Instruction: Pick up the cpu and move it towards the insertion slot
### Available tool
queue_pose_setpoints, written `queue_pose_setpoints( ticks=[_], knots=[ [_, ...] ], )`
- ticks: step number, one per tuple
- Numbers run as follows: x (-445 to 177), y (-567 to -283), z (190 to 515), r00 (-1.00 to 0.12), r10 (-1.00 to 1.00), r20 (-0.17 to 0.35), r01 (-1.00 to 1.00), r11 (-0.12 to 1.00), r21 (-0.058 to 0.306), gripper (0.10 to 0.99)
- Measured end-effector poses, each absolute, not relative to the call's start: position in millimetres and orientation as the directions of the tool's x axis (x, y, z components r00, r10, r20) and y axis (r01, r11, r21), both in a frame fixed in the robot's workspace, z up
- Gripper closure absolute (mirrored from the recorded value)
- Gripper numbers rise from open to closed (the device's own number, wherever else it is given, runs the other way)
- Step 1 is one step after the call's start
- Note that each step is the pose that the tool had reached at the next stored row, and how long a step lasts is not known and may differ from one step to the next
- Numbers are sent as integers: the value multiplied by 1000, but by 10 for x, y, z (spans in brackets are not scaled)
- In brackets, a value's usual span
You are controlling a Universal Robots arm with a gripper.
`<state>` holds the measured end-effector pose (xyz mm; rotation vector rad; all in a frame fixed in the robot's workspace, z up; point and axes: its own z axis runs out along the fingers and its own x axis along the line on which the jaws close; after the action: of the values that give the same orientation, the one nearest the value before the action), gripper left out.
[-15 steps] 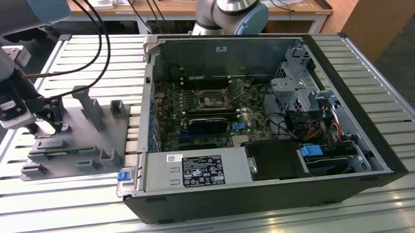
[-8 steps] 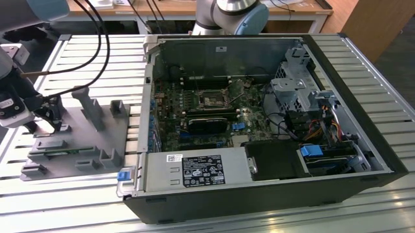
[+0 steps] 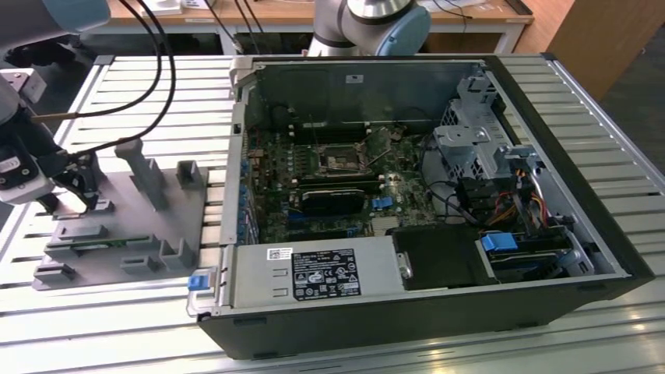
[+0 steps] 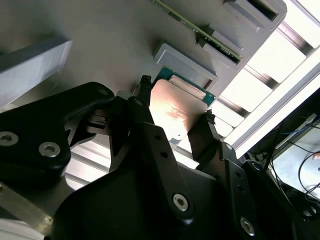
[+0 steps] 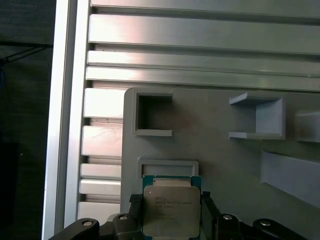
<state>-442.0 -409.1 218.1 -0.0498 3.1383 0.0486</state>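
First wrist view: cpu (image 5: 171, 210) prob. sits in tray (image 5: 225, 165) recess.

In the second wrist view the jaws cover part of the cpu (image 4: 175, 112).

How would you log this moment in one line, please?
step: pickup | claw: closed on chip | chip: on grey tray | socket: empty

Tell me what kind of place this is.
Probably a robotics lab bench. An open PC case sits on a slatted aluminium table with a grey parts tray beside it, and an arm's end effector is closed on a cpu.
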Motion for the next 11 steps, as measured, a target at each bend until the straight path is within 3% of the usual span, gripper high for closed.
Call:
queue_pose_setpoints(
  ticks=[11],
  knots=[
    [-4420, -4089, 2217, -999, -32, -3, -32, 999, 31, 541]
  ],
)
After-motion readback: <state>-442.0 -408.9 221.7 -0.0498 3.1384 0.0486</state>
